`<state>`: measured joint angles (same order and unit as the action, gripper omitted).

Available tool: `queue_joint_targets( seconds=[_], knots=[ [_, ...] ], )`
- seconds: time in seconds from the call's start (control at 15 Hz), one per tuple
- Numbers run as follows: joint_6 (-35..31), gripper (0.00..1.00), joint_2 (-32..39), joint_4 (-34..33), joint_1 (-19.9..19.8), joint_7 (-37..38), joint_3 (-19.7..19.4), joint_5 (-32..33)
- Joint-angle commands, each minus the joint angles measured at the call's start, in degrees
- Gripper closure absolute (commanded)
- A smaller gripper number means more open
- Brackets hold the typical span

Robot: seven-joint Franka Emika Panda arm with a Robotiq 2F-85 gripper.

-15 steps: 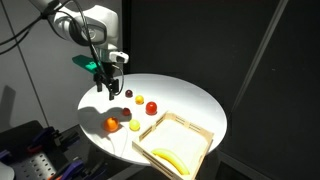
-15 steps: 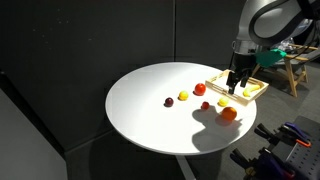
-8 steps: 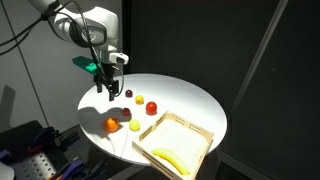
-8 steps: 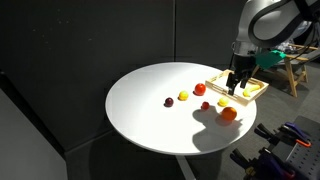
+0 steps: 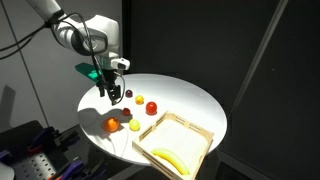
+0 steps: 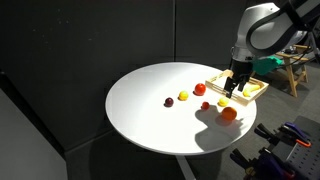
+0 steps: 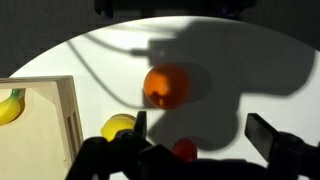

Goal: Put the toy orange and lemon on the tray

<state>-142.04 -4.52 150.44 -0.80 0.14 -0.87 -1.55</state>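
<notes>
Orange and round, the toy orange [image 7: 166, 85] lies on the white table [image 5: 190, 100] in the dark shadow cast by the arm. In the wrist view it sits in the middle of the picture, ahead of the gripper [image 7: 205, 140]. The gripper's 2 fingers [image 7: 268, 135] stand wide apart with nothing between them, so it holds nothing. In both exterior views the gripper [image 5: 108, 92] [image 6: 230, 88] hangs above the table, clear of the fruit.

The orange [image 5: 111, 124] [image 6: 229, 114] rests near the table's edge, outside the tray. The lemon [image 5: 134, 125] [image 7: 119, 127] lies just beside it, also on the bare table, between the orange and the tray. A small red fruit [image 7: 185, 150] shows at the lower edge of the wrist view, close to both.

The light-wood tray [image 5: 182, 138] [image 6: 252, 84] [image 7: 45, 115] stands near the table's rim, and a yellow banana [image 5: 170, 158] [image 7: 10, 105] lies inside it. Neither the orange nor the lemon touches the tray.

Farther toward the middle of the table, 3 smaller fruits lie in a short row: a dark one [image 5: 128, 94], a yellow one [image 5: 140, 99] and a red one [image 5: 152, 107].
</notes>
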Motion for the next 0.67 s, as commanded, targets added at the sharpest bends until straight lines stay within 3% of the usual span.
queue_joint_targets(
  seconds=[0.0, 0.6],
  knots=[
    [-3.4, 0.0, 1.2, 0.8, -0.9, 1.3, -0.6, 1.6],
    [-7.8, 0.0, 6.7, 0.7, -1.3, 0.7, -1.3, 1.5]
  ],
)
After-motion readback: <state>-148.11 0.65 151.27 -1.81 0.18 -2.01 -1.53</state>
